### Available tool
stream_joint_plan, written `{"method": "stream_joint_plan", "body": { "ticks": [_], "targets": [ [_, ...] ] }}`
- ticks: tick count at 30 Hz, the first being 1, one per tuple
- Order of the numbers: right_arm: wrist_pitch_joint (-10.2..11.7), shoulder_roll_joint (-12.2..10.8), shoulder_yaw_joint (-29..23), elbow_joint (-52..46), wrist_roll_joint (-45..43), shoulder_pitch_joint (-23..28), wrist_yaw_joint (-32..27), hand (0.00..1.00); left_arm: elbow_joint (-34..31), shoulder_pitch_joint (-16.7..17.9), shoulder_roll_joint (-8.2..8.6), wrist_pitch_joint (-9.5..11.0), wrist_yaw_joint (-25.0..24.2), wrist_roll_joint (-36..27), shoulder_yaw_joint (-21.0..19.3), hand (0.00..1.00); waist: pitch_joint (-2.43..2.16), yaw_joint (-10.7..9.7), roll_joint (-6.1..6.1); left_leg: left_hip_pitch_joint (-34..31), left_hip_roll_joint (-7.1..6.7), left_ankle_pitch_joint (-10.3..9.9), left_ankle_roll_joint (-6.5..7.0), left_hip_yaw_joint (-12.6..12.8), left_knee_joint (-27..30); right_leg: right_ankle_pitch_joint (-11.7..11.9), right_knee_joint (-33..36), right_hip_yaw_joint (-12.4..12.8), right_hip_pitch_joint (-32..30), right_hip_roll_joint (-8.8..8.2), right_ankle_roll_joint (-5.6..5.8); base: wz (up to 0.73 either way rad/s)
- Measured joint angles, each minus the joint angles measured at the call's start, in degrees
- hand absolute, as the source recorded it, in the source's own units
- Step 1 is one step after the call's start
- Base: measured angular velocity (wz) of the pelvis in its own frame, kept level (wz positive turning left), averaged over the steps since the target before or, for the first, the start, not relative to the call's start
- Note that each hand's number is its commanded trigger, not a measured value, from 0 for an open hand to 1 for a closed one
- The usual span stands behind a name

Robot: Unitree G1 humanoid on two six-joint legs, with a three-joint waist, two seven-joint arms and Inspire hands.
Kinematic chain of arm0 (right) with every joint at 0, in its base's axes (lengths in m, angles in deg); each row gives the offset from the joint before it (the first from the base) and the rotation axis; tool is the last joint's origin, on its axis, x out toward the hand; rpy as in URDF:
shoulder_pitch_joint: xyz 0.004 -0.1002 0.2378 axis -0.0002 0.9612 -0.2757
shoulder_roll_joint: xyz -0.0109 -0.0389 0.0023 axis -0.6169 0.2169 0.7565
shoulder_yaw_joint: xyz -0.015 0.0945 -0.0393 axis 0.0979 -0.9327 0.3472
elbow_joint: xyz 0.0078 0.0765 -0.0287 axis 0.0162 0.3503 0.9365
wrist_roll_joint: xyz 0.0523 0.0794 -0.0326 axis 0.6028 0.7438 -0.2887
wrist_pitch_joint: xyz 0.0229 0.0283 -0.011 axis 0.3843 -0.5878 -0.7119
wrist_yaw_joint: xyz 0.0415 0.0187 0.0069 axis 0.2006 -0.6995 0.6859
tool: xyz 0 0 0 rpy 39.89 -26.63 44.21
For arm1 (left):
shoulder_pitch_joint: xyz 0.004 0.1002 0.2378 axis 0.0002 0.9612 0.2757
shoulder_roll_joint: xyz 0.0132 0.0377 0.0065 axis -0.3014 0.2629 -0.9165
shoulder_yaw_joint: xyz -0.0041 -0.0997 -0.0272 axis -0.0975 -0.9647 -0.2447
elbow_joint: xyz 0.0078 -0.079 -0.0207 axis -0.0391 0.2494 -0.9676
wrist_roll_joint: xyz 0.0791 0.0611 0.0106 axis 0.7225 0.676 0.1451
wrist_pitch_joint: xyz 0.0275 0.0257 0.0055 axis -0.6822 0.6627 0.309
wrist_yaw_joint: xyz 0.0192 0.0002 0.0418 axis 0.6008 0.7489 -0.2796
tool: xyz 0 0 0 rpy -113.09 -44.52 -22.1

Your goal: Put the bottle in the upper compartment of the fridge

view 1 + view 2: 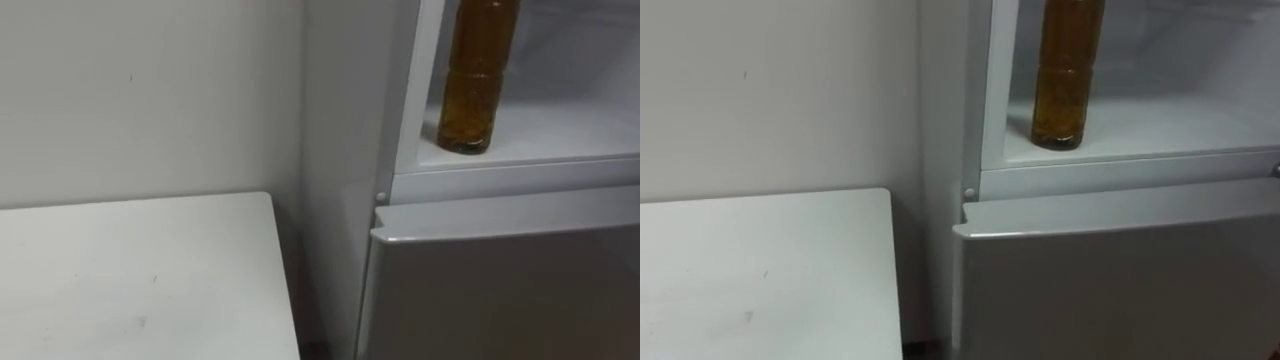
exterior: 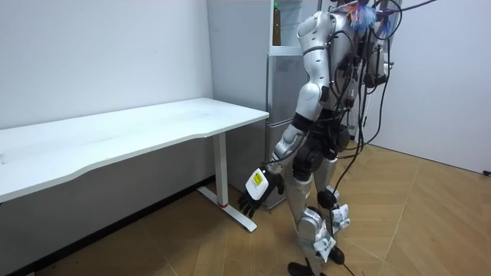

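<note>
An amber bottle [image 1: 478,75] stands upright on the white floor of the upper fridge compartment [image 1: 560,130], near its left wall. The bottle's top is cut off by the picture's edge. The compartment is open toward me. In the room view I stand right in front of the fridge [image 2: 280,84] with the bottle [image 2: 276,31] at about shoulder height. My left hand [image 2: 253,201] hangs low beside my thigh, fingers relaxed and holding nothing.
The lower fridge door [image 1: 500,290] is closed just below the shelf. A white desk [image 1: 130,280] stands to my left against the wall, its corner close to the fridge's side. Wooden floor lies behind me in the room view.
</note>
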Motion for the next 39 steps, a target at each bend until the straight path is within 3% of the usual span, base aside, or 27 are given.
{"method": "stream_joint_plan", "body": {
  "ticks": [4, 17, 25, 34, 39],
  "targets": [
    [0.27, 0.12, -0.11, -1.65, -1.28, 0.18, -0.78, 0.00, 0.14, -0.05, 0.01, -0.04, 0.01, -0.05, 0.06, 0.00, -0.12, -0.05, -0.59, 0.02, -0.02, 0.00, 0.00, 0.11, 0.07, 0.00, -0.06, 0.12, 0.00, -0.01, 0.00, 0.00],
    [-1.63, 0.11, 0.60, -4.99, -1.47, 0.24, -0.88, 0.00, 0.17, 0.03, -0.07, -0.26, 0.14, -0.09, -0.12, 0.00, -0.02, 0.11, -0.24, -0.64, -0.01, 0.03, 0.00, 0.11, 0.15, -0.09, 1.06, 0.42, -0.98, -0.01, -0.06, -0.01],
    [-2.19, 0.09, 4.27, -6.02, -7.82, 0.24, -0.89, 0.00, 2.64, -0.39, -0.08, -0.23, 0.14, -0.04, 0.17, 0.00, 0.08, 0.83, -0.45, -0.29, -0.04, 0.02, -0.02, 0.14, 0.89, -0.81, 1.72, 0.68, -1.24, -0.16, -0.23, 0.00],
    [-2.17, -0.34, 5.77, -7.20, -8.56, 0.23, 0.40, 0.00, 4.89, -0.70, -0.01, -0.68, 0.13, -0.07, 1.57, 0.00, 0.20, 1.83, -0.58, -0.29, -0.06, 0.02, -0.02, 0.07, 0.79, -0.87, 1.55, 0.41, -1.06, -0.19, -0.22, 0.00],
    [-1.88, -1.32, 6.43, -7.93, -15.63, 0.24, 0.59, 0.00, 4.98, -1.50, -0.03, -0.37, 0.11, -0.06, 1.94, 0.00, 0.22, 1.79, -0.58, -0.57, -0.06, 0.02, -0.03, 0.14, 0.84, -0.80, 1.05, 0.12, -1.08, -0.21, -0.27, 0.00]
  ]
}}
